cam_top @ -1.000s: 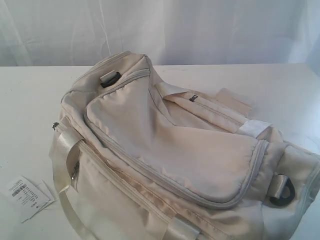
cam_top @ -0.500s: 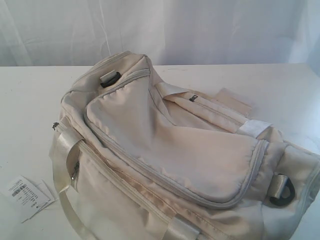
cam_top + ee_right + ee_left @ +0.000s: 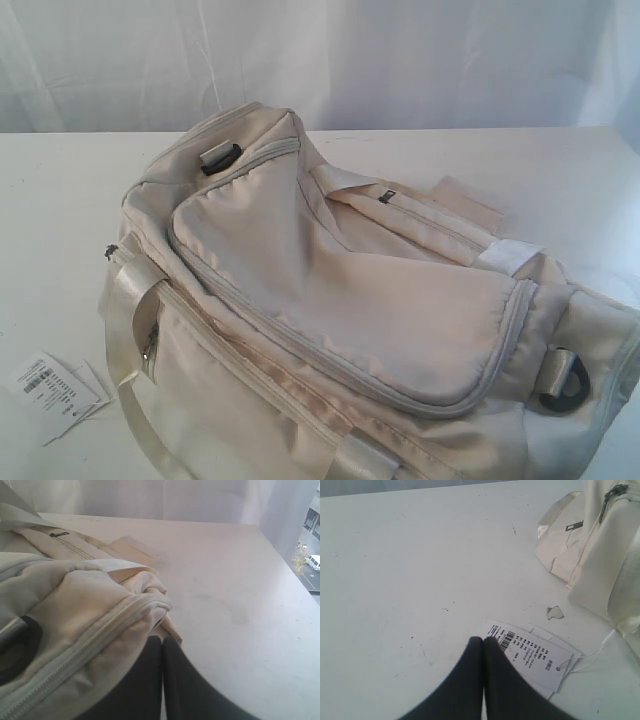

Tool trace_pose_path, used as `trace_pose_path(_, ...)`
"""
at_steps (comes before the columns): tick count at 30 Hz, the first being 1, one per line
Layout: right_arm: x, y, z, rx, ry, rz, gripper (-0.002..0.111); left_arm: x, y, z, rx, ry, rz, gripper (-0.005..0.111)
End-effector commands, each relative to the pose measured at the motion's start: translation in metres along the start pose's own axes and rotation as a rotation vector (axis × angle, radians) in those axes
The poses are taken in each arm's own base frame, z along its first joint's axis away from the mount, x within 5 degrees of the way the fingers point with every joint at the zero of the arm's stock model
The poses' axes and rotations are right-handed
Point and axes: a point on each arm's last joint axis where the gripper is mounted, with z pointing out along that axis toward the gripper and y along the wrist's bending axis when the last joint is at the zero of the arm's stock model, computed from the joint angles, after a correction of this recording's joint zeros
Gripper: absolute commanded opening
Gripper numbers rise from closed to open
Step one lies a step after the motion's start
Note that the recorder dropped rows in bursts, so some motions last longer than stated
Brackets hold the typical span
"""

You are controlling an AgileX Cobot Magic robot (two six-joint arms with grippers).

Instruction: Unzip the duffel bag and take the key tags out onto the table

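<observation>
The white worktop (image 3: 560,180) carries the cream duffel bag (image 3: 340,300), which fills the centre and lower right of the exterior frame. White barcoded paper tags (image 3: 55,393) lie flat at lower left, just beside the bag.

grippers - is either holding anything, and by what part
Nothing is held. The left gripper is shut, empty, by the paper tags on the table; the right gripper is shut, empty, by the end of the duffel bag.

One bag (image 3: 340,300), one table (image 3: 60,200), two black rings (image 3: 565,380), at least two paper tags (image 3: 55,392), plus our left gripper (image 3: 483,639) and right gripper (image 3: 162,639).
</observation>
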Motion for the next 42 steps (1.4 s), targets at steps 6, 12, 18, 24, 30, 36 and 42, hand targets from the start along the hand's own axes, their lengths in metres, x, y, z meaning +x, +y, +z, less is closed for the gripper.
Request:
trace_pose_path(6, 0.001, -0.001, 0.0, 0.013, 0.0, -0.135, 0.0, -0.003, 0.001, 0.0, -0.011, -0.042, 0.102, 0.0)
trace_pose_path(12, 0.001, -0.001, 0.0, 0.013, 0.0, -0.135, 0.0, -0.008, 0.002, 0.0, -0.025, -0.096, 0.122, 0.0)
trace_pose_path(18, -0.002, -0.001, 0.0, 0.017, -0.038, -0.148, 0.0, -0.017, 0.003, -0.002, -0.048, -0.202, 0.106, 0.0)
trace_pose_path(24, -0.018, -0.001, -0.002, 0.032, -0.214, -0.143, 0.0, -0.032, 0.006, -0.006, -0.09, -0.366, 0.102, 0.0)
trace_pose_path(30, -0.028, -0.002, -0.005, 0.04, -0.33, -0.128, 0.0, -0.052, 0.01, -0.018, -0.156, -0.626, 0.099, 0.0)
trace_pose_path(36, -0.041, -0.002, -0.01, -0.034, -0.479, 0.253, 0.0, -0.075, 0.015, -0.043, -0.147, -1.011, -0.093, 0.0)
trace_pose_path(42, -0.046, -0.003, -0.013, -0.137, -0.543, 0.594, 0.0, -0.099, 0.016, -0.051, -0.013, -0.935, -0.374, 0.0)
